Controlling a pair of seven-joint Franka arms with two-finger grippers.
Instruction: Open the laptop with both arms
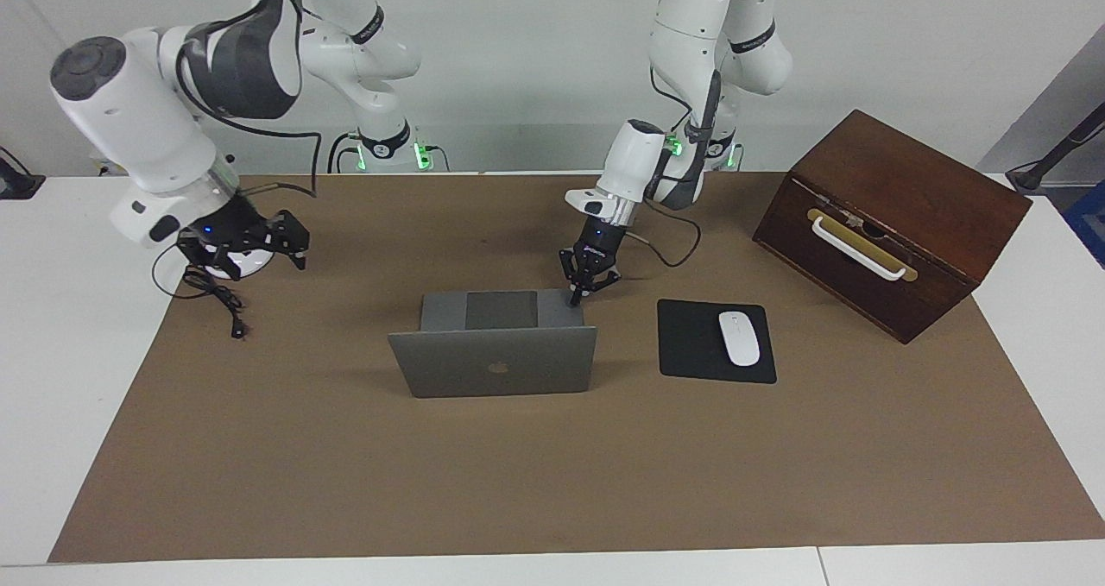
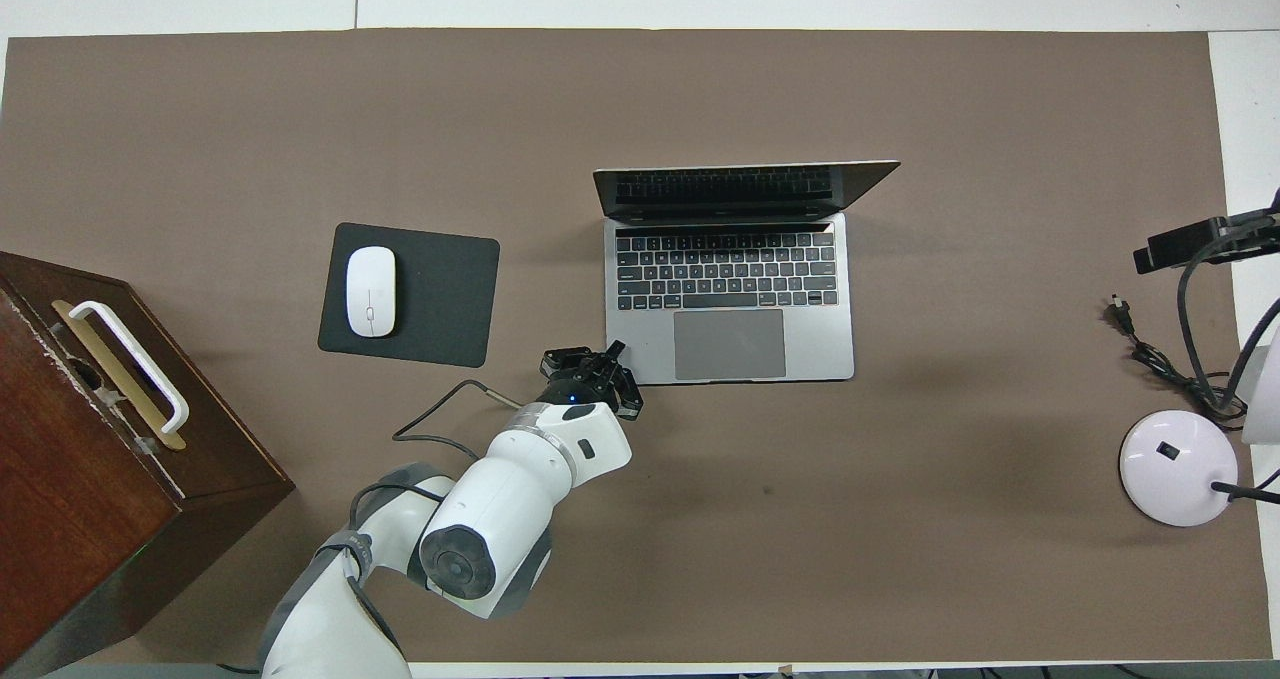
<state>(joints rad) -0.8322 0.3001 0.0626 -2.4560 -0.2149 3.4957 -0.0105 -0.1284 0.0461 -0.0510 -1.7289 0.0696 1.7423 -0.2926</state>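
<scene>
Left end effector, fingertips closed together, presses the laptop's base corner nearest the mouse pad. Laptop open, lid upright, mid-table. Right end effector hangs over the mat beyond the desk lamp's base, well apart from the laptop; grip state unclear.

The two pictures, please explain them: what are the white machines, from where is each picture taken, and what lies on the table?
They are two robot arms, each ending in a small black hand. One picture faces them across the table; the other looks down from above them. On the brown mat are an open laptop, a mouse on a pad, a wooden box and a lamp. The left hand, shut, touches the laptop's corner nearest the robots. The right hand hangs over the mat near the lamp. Neither seems to hold anything.
</scene>
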